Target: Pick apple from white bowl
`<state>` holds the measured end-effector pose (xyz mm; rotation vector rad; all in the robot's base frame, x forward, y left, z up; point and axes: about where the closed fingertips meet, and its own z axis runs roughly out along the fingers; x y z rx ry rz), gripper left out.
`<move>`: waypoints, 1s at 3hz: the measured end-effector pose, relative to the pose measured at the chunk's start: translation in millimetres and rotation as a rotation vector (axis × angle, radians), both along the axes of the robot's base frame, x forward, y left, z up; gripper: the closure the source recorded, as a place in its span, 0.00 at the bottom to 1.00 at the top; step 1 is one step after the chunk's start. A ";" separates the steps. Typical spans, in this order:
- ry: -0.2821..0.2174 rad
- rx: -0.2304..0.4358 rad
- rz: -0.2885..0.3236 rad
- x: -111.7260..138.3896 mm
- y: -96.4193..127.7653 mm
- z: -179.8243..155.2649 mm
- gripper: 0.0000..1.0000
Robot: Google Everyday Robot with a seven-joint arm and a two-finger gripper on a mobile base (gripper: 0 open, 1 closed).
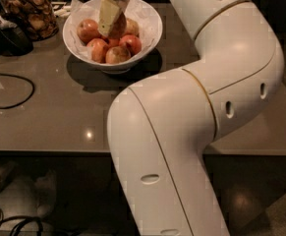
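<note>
The white bowl (pixel 151 23) stands at the back of the grey table (pixel 44 117), lined with white paper and holding several red-orange apples (pixel 99 49). My gripper (pixel 114 24) reaches down into the bowl from above. Its pale finger (pixel 108 14) presses against the apple (pixel 120 28), which sits between the jaws, slightly above the other apples in the bowl's middle. The far finger is hidden behind the apple. My white arm (pixel 221 82) bends over the table's right side.
A glass jar of brown snacks (pixel 27 11) stands left of the bowl, with a black object (pixel 7 36) in front of it. A black cable (pixel 14 90) loops on the table's left. The table's front edge runs across the view's middle.
</note>
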<state>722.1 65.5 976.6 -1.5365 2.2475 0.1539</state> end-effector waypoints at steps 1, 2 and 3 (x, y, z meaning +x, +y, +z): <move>-0.013 0.004 -0.001 -3.1 -0.8 9.8 1.00; -0.051 0.045 0.025 -10.3 1.3 33.6 1.00; -0.079 0.076 0.035 -18.1 1.0 54.2 1.00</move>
